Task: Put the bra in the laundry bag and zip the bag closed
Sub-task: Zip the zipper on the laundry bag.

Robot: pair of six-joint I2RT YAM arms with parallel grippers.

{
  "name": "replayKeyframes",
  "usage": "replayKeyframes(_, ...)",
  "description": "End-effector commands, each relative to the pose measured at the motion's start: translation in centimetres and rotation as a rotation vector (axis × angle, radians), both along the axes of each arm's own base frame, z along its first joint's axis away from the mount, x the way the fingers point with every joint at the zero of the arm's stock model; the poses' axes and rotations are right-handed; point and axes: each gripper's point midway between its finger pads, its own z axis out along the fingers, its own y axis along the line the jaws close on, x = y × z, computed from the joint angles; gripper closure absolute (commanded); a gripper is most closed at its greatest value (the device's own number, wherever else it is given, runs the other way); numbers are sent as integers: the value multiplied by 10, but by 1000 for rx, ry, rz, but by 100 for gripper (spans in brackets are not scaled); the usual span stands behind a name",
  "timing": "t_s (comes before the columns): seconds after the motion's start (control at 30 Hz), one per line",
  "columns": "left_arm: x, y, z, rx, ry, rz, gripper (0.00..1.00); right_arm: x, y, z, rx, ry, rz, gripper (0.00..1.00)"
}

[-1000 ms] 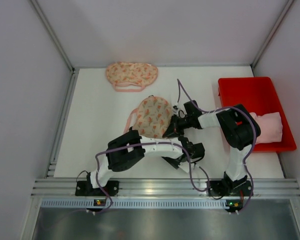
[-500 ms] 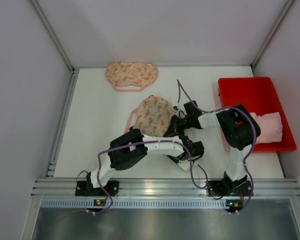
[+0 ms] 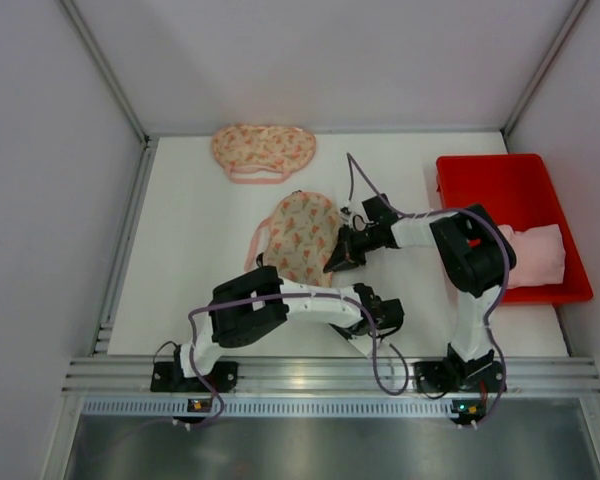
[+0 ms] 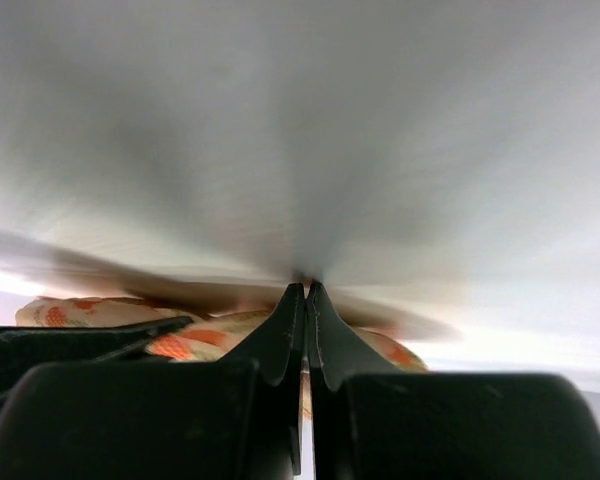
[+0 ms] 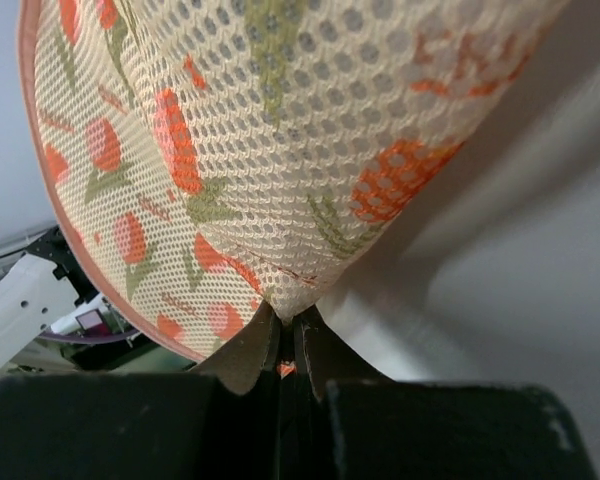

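left gripper (image 4: 305,290): clenched, fingertips pressed together; nothing is seen between them. It is low over the worktop (image 3: 190,250) near the near edge, just nearer than the bag.
right gripper (image 5: 283,322): clamped on the laundry bag's right edge, with mesh pinched between the tips.
laundry bag (image 3: 302,235): rounded mesh with an orange floral print and pink trim, at mid-worktop, between centre and the near edge. Whether it is zipped cannot be told.
patterned piece (image 3: 263,150): two-lobed, same print, lying flat at the far edge, well apart from the bag.
red bin (image 3: 490,160): at the right edge.
pink cloth (image 3: 538,255): folded, inside the bin at its near right end.
garment: which piece it is cannot be told.
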Motion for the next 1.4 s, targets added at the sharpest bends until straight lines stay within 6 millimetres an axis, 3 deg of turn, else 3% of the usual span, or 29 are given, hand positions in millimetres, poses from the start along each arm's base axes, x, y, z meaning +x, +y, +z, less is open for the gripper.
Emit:
replayKeyframes(0.0,-43,9,-4,-33,143,26,100,37,0,5,-11,-133,-1,100)
replayKeyframes(0.1,-55,12,1,-51,167,17,100,46,1,2,-24,-148,21,100)
replayKeyframes(0.27,-57,8,10,-94,172,22,100,59,8,15,-12,-188,44,100)
replayKeyframes(0.4,-43,-7,13,-139,148,64,100,49,1,29,-25,-171,92,48)
replayKeyframes(0.47,-34,-13,12,-158,132,77,100,38,-6,37,-34,-169,106,31)
replayKeyframes(0.6,-16,-20,17,-190,115,105,100,7,-24,28,-66,-106,129,29)
replayKeyframes(0.83,-3,-29,23,-233,90,107,100,-28,-19,11,2,7,174,37)
replayKeyframes(0.9,-2,-28,23,-234,88,108,100,-31,-13,14,36,28,179,46)
replayKeyframes(0.93,-2,-29,22,-239,87,109,100,-31,-11,14,42,33,182,52)
replayKeyframes(0.97,-3,-27,23,-238,90,109,100,-31,-9,14,44,37,184,69)
replayKeyframes(1.07,-5,-26,25,-246,97,118,100,-22,-7,16,39,11,179,100)
replayKeyframes(1.37,-38,-3,21,-230,150,131,100,31,-8,21,32,-72,114,100)
